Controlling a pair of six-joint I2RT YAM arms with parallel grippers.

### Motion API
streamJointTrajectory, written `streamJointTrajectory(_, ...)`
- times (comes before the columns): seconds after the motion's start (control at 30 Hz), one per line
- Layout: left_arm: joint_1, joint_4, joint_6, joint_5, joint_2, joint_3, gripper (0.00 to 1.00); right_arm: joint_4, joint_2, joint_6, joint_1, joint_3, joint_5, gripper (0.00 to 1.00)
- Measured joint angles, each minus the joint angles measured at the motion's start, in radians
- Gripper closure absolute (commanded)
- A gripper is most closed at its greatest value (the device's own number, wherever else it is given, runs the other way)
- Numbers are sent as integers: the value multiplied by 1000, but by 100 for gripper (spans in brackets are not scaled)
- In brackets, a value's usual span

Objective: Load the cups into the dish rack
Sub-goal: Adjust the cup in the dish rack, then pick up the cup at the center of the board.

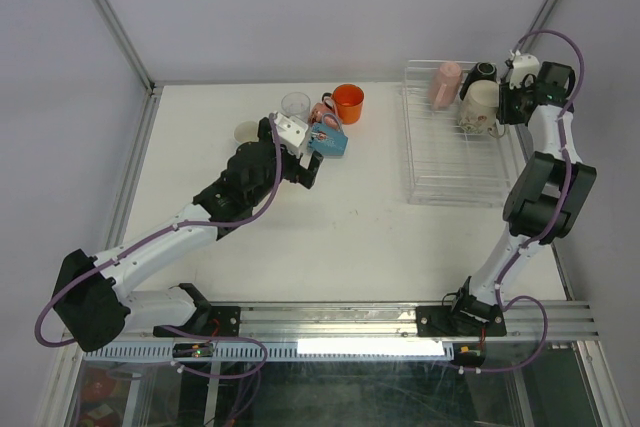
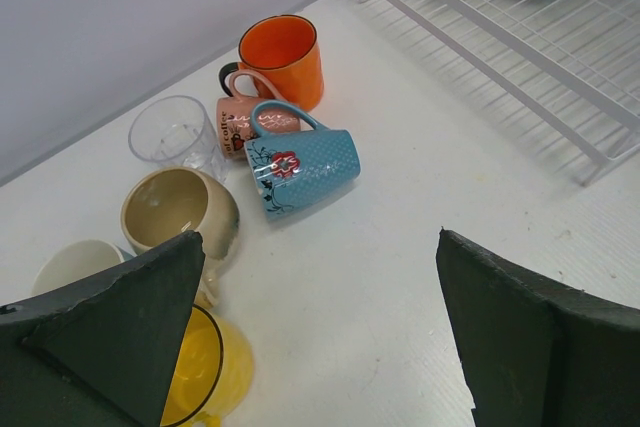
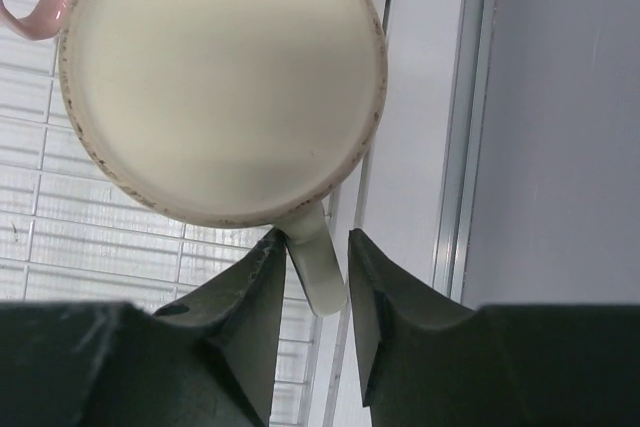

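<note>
My left gripper (image 2: pixel 320 287) is open wide and empty, well above the table just in front of a cluster of mugs: blue mug (image 2: pixel 305 169) on its side, pink mug (image 2: pixel 250 125), orange mug (image 2: pixel 283 59), clear glass tumbler (image 2: pixel 172 135), beige mug (image 2: pixel 180 212), white mug (image 2: pixel 75 265), yellow mug (image 2: pixel 205 372). My right gripper (image 3: pixel 316 247) is at the far right corner of the dish rack (image 1: pixel 455 162). Its jaws straddle the handle (image 3: pixel 318 267) of an upside-down cream mug (image 3: pixel 222 77); one finger touches it, the other stands slightly apart.
A pink mug (image 1: pixel 444 84) and a black mug (image 1: pixel 481 73) stand at the rack's far end beside the cream mug (image 1: pixel 482 105). The enclosure's wall and frame run close along the rack's right side. The rack's near grid (image 2: pixel 520 57) holds nothing.
</note>
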Motion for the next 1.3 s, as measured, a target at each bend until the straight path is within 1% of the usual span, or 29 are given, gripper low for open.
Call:
streamJointTrajectory(0.13, 0, 0, 0, 0, -7, 0, 1, 3, -3, 0, 0, -9, 0, 66)
streamJointTrajectory(0.3, 0, 0, 0, 0, -14, 0, 1, 10, -33, -2, -2, -36, 8, 59)
streamJointTrajectory(0.4, 0, 1, 0, 1, -16, 0, 1, 11, -86, 0, -7, -64, 4, 57)
streamJointTrajectory(0.53, 0, 0, 0, 1, -16, 0, 1, 11, -225, 13, -10, -113, -47, 57)
streamJointTrajectory(0.57, 0, 1, 0, 1, -16, 0, 1, 21, -278, 21, -11, -131, -80, 57)
streamJointTrajectory(0.6, 0, 0, -1, 1, -16, 0, 1, 27, -328, 27, -11, -149, -113, 54)
streamJointTrajectory(0.63, 0, 0, -1, 1, -16, 0, 1, 36, -381, 32, -10, -171, -152, 49)
streamJointTrajectory(0.73, 0, 0, -1, 1, -16, 0, 1, 84, -543, 68, -6, -262, -284, 31)
streamJointTrajectory(0.77, 0, 0, -1, 0, -16, 0, 1, 111, -599, 92, -4, -303, -336, 29)
streamJointTrajectory(0.9, 0, 0, -2, 0, -16, 0, 2, 246, -760, 253, 9, -468, -591, 28)
streamJointTrajectory(0.97, 2, -5, -5, 0, -16, 0, 4, 309, -785, 352, 35, -523, -721, 28)
streamJointTrajectory(1.07, 18, -27, -13, 9, -12, 5, 6, 364, -791, 459, 113, -587, -856, 27)
streamJointTrajectory(1.17, 48, -56, -32, 28, 3, 26, 8, 377, -821, 494, 185, -666, -950, 25)
streamJointTrajectory(1.3, 109, -103, -63, 54, 34, 71, 13, 390, -906, 491, 195, -755, -1004, 22)
